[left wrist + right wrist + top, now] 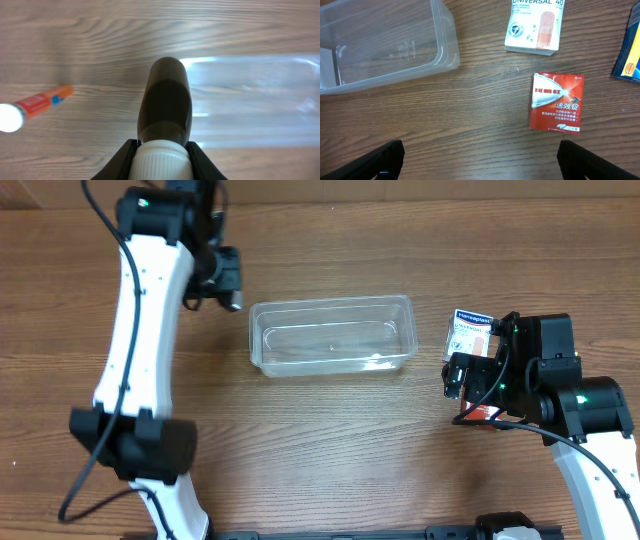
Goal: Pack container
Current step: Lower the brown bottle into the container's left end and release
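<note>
The clear plastic container (333, 336) lies in the middle of the wooden table and holds nothing. It also shows in the left wrist view (255, 100) and the right wrist view (385, 45). My left gripper (162, 160) is shut on a dark bottle (166, 105) with a white ribbed cap, held above the table just left of the container; in the overhead view it sits at the container's upper left (222, 280). My right gripper (480, 160) is open and empty above the table, right of the container (470, 380).
A white plaster box (534, 25) and a red packet (556, 102) lie right of the container. A blue item (631, 50) is at the right edge. An orange tube (42, 102) with a white cap lies left of the bottle.
</note>
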Available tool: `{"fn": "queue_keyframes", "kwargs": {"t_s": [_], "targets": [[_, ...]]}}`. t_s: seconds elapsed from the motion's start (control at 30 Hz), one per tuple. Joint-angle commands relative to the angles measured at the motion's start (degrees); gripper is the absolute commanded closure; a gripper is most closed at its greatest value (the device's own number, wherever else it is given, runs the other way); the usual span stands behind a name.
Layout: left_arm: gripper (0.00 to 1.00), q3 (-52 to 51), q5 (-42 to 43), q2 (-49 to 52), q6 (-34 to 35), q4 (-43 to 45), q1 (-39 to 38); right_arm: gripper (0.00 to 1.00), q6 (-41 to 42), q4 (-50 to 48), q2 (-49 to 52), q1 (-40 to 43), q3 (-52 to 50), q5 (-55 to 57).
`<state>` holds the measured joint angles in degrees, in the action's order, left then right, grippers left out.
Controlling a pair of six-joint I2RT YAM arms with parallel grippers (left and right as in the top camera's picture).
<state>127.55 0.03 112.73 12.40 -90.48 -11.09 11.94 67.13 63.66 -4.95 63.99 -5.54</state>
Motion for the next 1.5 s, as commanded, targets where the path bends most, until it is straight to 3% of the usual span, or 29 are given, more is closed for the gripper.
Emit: {"fn": "queue_keyframes", "kwargs": {"t_s": [0.0,0.13,0.3,0.5,0.8,1.0,1.1,1.13,1.3,1.47], "targets": [[0.96,0.9,1.3,-2.4,2.8,-0.7,-7.0,0.0,-0.3,-0.2,-0.1,0.2,1.7,0.5],[0.96,-3.3,-0.5,-0.6,7.8,0.9,-11.0,0.0,-0.3,-0.2,-0.1,0.2,1.7,0.5],[0.96,-11.8,0.0,1.4,13.1,6.1,-10.7,0.0,-0.3,-0.1,-0.1,0.2,1.7,0.5],[0.91,-21.1,-1.8,2.2,14.4,15.8,-8.3,0.0,-0.3,-0.1,-0.1,0.2,1.7,0.5],[0.86,-24.1,-4.7,5.5,15.1,19.6,-7.9,0.0,-0.3,0.3,-0.1,0.2,1.7,0.5],[0.76,-24.1,-4.5,8.0,15.0,20.0,-7.9,0.0,-0.3,0.2,-0.1,0.2,1.7,0.5],[0.49,-24.1,-4.5,8.0,15.0,20.0,-7.9,0.0,-0.3,0.2,-0.1,0.2,1.7,0.5],[0.44,-24.1,-4.5,8.0,15.0,20.0,-7.9,0.0,-0.3,0.2,-0.1,0.2,1.7,0.5],[0.42,-22.7,-4.5,7.4,13.9,19.5,-7.9,0.0,-0.3,0.2,-0.1,0.2,1.7,0.5],[0.42,-13.1,-4.5,5.5,11.7,13.3,-7.9,0.0,-0.3,0.2,-0.1,0.2,1.7,0.5]]}}
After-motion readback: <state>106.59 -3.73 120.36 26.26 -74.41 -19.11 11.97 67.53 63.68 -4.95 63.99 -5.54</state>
